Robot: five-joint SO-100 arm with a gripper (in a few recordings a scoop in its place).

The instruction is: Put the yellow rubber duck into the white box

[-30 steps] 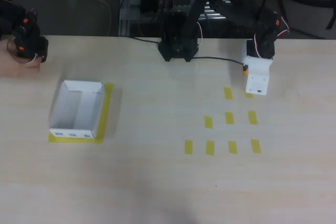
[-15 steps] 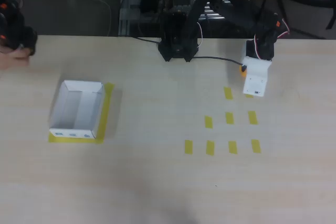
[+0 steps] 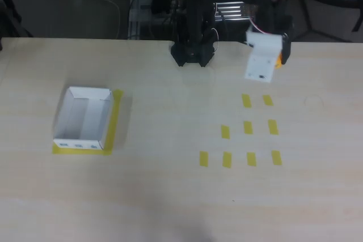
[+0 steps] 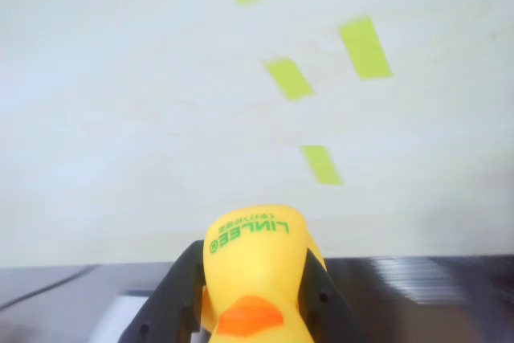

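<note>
The claw is clamped on the yellow rubber duck, its dark fingers pressing either flank in the wrist view, a hold that suits carrying the toy clear of the table. Overhead, the claw sits far to the right of the white box and near the table's back edge; an orange-yellow patch at its side is probably the duck, though the view is too coarse to be sure. The white box rests on a yellow tape base, open side up, and appears empty. Yellow tape strips lie well right of the box. Judged from this, the transfer across to the box is yet to be made.
</note>
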